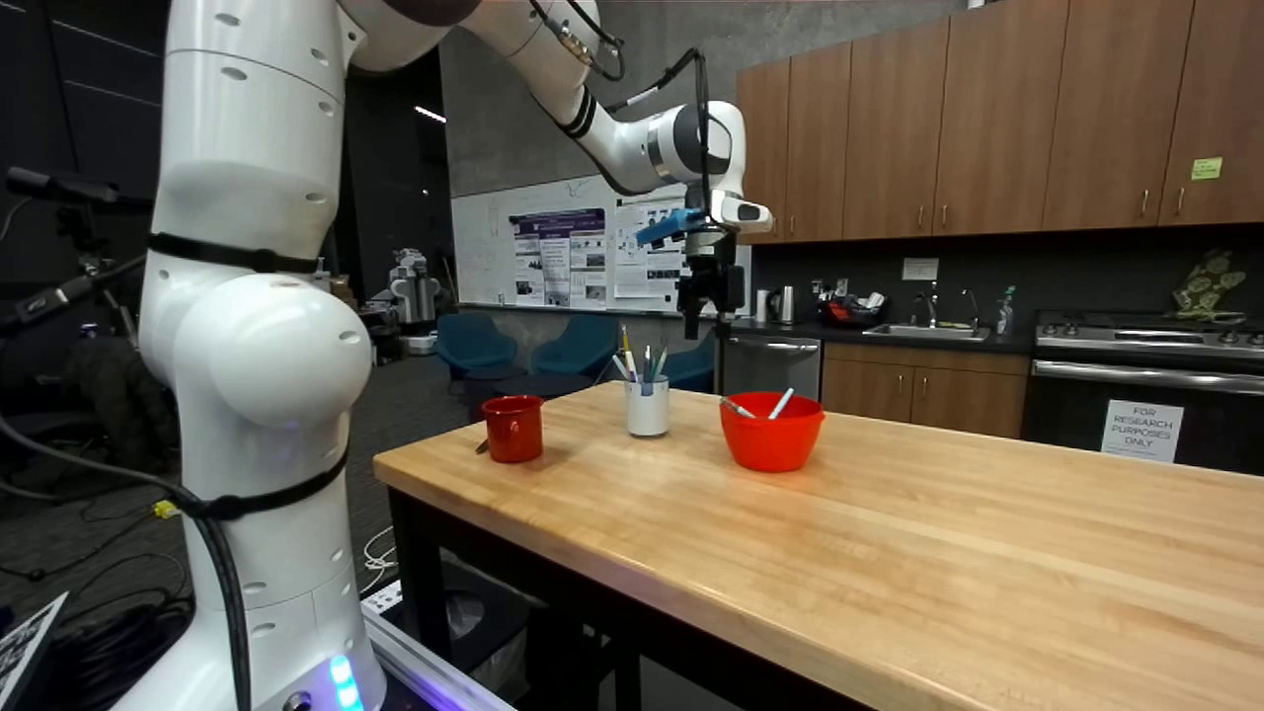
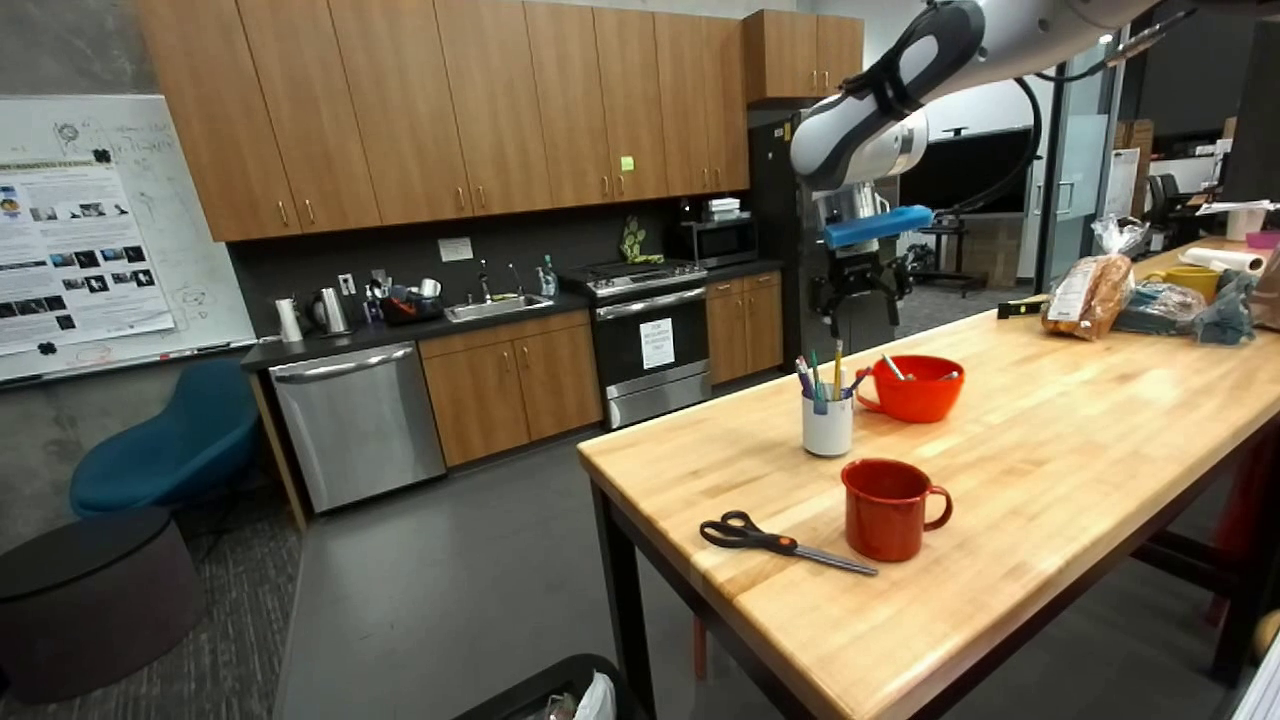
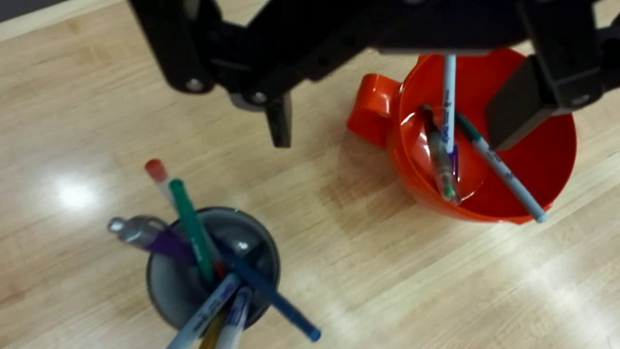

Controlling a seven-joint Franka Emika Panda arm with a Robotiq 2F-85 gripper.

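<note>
White marker [image 3: 449,102] leans in the orange-red handled bowl [image 2: 915,405], upper end out of sight in wrist view. Teal-capped marker [image 3: 509,179] lies slantwise, one end out over the bowl's rim. Brownish pen [image 3: 440,157] alongside the white marker; touching or not, can't tell.

Claw [image 2: 864,316]: released, jaws spread wide, nothing between them. Hangs above the bowl, apart from it in both exterior views. In wrist view one finger [image 3: 518,106] overlaps the bowl; the opposite finger [image 3: 279,123] shows against the bench [image 2: 1040,430], on the handle side.

Handling, my call: gain height before any sideways travel. Pens fan out of the white pen cup [image 2: 827,435] near the bowl; a low finger could snag the green pen [image 3: 193,223] or blue pen [image 3: 281,300]. For a grip on a marker, turn the fingers square across the barrel, take it mid-length, close gently; round barrels likely roll. Pressing on the teal-capped marker's overhanging end could lever it out. Bowl's handle points toward the pen cup; a finger descending there might hook it.

Farther out: red mug [image 2: 885,515], black-handled scissors [image 2: 790,546] with blades just beside it, bagged bread [image 2: 1088,290] well apart, down the bench.
</note>
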